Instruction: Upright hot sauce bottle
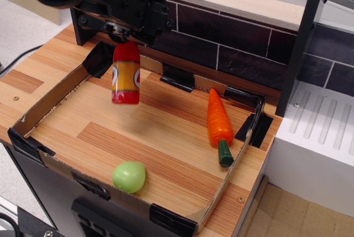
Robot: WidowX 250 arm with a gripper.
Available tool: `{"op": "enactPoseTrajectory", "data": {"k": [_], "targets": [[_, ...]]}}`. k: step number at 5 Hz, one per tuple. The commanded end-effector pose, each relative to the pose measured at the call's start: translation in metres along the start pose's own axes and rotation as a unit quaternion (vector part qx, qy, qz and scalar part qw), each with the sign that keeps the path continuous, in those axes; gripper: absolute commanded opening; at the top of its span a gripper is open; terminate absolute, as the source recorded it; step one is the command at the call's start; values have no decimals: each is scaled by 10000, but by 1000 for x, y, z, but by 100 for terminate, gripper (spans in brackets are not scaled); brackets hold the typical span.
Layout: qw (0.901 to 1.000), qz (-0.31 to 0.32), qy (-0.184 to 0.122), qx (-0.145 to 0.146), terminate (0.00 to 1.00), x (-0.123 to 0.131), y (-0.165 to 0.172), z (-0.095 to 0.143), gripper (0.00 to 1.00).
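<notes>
Black claw (126, 33) (pointing down) dangles hot sauce bottle (126, 74).
</notes>
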State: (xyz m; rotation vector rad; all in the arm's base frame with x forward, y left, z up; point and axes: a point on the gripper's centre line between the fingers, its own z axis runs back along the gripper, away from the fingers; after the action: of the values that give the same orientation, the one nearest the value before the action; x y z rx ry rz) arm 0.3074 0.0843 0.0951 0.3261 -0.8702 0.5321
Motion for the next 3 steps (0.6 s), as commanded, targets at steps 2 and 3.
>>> {"op": "enactPoseTrajectory", "data": {"k": [2, 3], "targets": [[9832, 640, -1707, -38, 0, 15, 12, -4, 0], [9776, 635, -2005, -25, 0, 15, 12, -3, 0]]}}
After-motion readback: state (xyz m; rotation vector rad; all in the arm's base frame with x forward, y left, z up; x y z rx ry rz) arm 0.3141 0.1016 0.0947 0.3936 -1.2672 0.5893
